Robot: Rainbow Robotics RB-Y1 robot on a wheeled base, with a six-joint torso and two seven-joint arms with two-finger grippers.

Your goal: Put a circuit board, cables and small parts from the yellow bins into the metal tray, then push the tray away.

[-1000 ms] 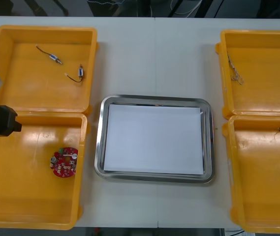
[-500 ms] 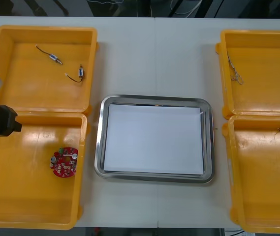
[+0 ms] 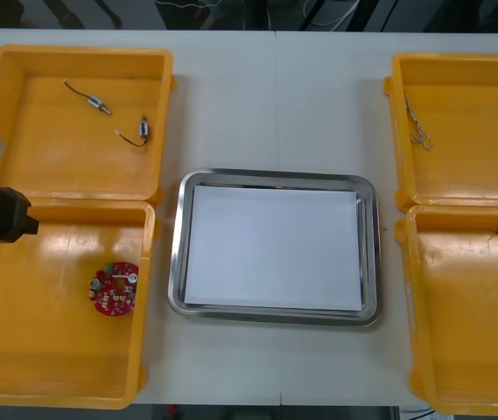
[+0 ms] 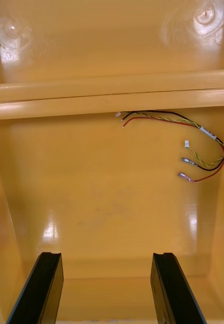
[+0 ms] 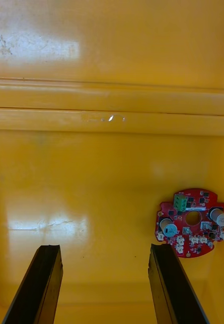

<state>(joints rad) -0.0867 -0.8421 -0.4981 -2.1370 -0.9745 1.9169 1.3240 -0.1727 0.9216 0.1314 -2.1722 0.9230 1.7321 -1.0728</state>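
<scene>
The table (image 3: 275, 105) is a pale, matte top, spreading almost edge to edge as seen from above. A thin seam (image 3: 276, 87) runs across it from the far edge to the near one, about midway between its two sides. Beyond the far edge lies a dark strip of floor (image 3: 231, 13) where a few pale wires (image 3: 319, 10) loop about. Dark slanted struts (image 3: 60, 10) cross there too, off toward one end, too dim to tell what they belong to.
</scene>
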